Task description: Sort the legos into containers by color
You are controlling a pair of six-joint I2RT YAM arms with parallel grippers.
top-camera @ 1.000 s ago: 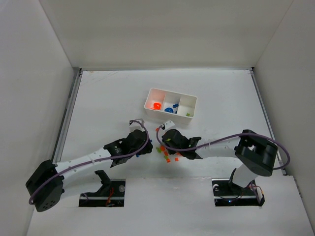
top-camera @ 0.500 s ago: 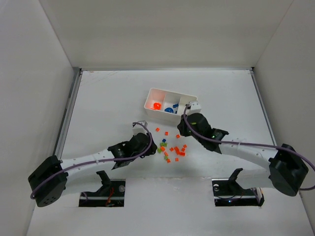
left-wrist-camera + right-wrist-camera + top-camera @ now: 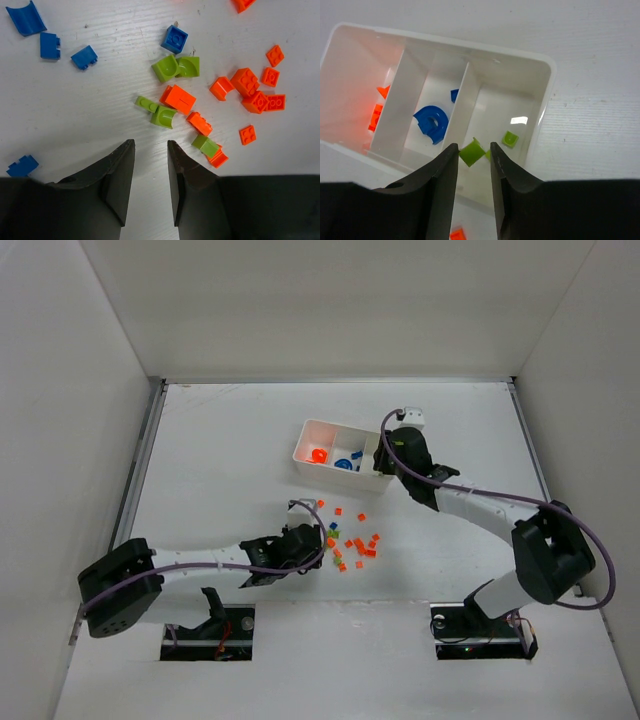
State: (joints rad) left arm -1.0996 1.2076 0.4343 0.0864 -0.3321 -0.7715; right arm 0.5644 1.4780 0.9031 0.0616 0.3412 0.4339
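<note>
Loose legos (image 3: 350,538) lie scattered on the table in front of the white tray (image 3: 304,436). In the left wrist view they are orange (image 3: 245,82), green (image 3: 165,67) and blue (image 3: 50,45) pieces. My left gripper (image 3: 150,145) hovers just short of this pile, open a narrow gap with nothing in it. The right gripper (image 3: 473,146) hangs over the tray's right container, open. A green lego (image 3: 471,153) sits tilted at its tips, touching only the left finger. The containers hold orange pieces (image 3: 376,117), a blue rounded piece (image 3: 431,122) and a green piece (image 3: 510,138).
White enclosure walls rise on the left, right and far sides of the table. Both arm bases sit at the near edge. The right arm (image 3: 470,505) stretches across the table's right half. One orange piece (image 3: 456,234) lies on the table under the right gripper.
The right gripper has travelled from the pile to the tray's right container and its jaws have spread around the green lego. The left gripper has slid right toward the pile and its jaws have narrowed.
</note>
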